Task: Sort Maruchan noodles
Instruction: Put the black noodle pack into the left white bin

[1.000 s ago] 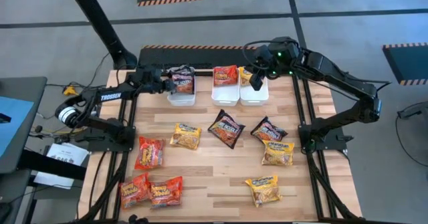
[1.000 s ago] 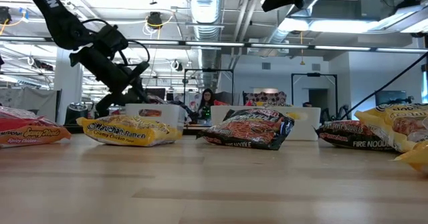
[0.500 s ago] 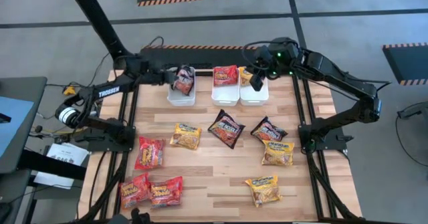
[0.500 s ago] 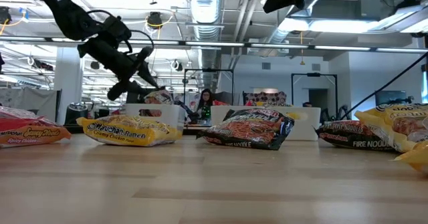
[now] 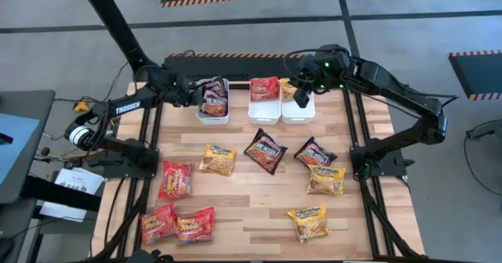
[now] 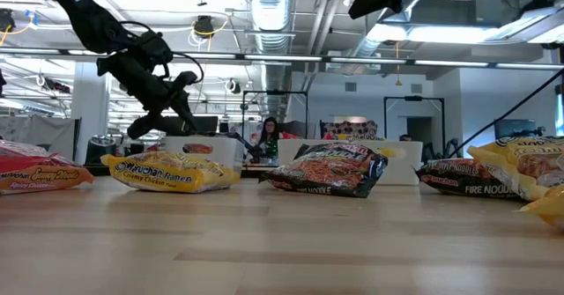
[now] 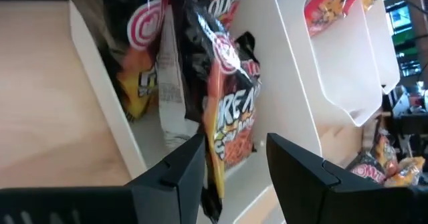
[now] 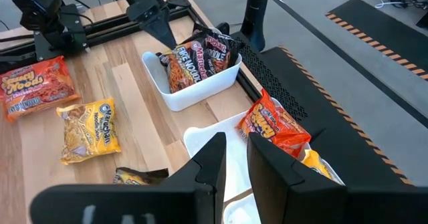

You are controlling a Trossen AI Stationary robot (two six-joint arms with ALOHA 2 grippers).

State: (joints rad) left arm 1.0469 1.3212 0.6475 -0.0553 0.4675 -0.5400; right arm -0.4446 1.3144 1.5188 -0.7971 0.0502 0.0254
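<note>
Bright overhead lighting, soft shadows, sharp
</note>
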